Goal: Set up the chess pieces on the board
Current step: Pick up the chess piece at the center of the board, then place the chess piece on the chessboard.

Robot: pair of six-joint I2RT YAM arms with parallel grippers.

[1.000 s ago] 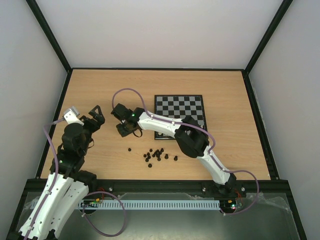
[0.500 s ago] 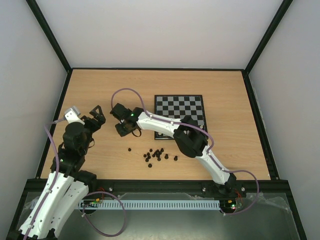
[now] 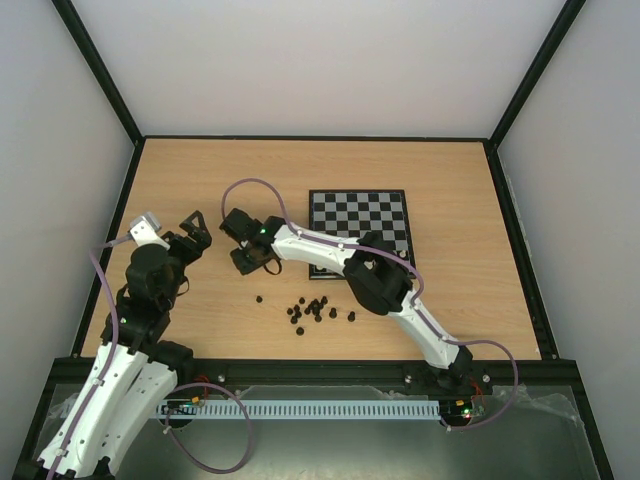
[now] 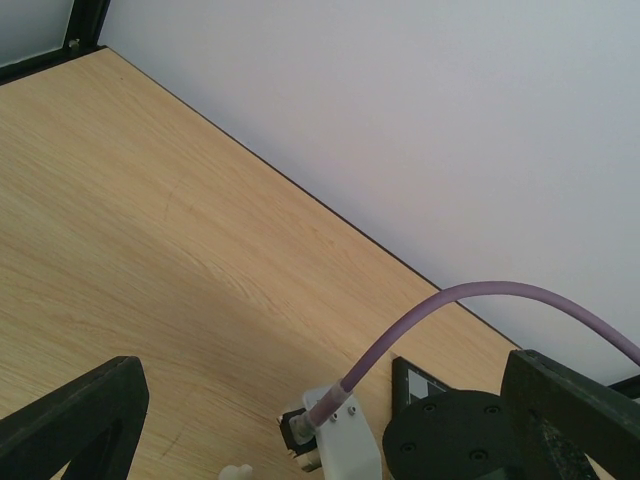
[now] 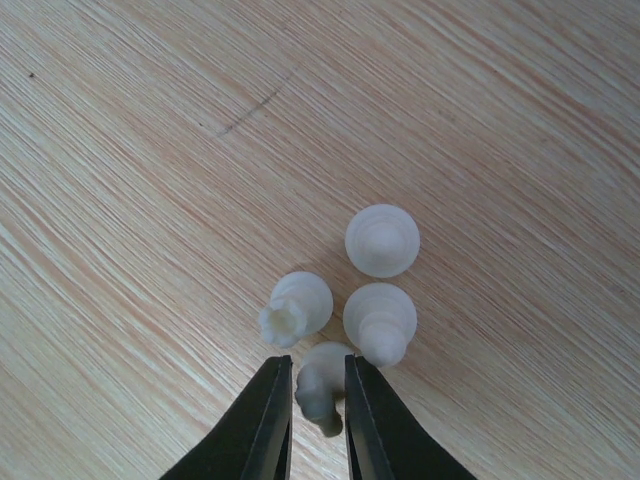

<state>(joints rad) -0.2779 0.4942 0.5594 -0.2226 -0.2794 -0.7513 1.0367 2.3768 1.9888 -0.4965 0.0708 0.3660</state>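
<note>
The right wrist view shows a small cluster of white chess pieces (image 5: 381, 240) standing on the wooden table. My right gripper (image 5: 318, 395) is closing on the nearest one (image 5: 321, 385), which leans between the black fingertips. A crown-topped piece (image 5: 296, 308) and a round-topped one (image 5: 380, 322) stand just beyond it. From above, the right gripper (image 3: 246, 262) hangs left of the board (image 3: 360, 222), and the white pieces are hidden under it. My left gripper (image 3: 193, 228) is open and holds nothing, further left over bare wood.
Several small black pieces (image 3: 315, 310) lie scattered on the table in front of the board. The right arm's purple cable (image 3: 255, 185) arcs over the table. Black frame rails edge the table, with white walls behind.
The right jaws have narrowed onto the white piece. The right wrist has shifted slightly to the left. The left arm has not moved.
</note>
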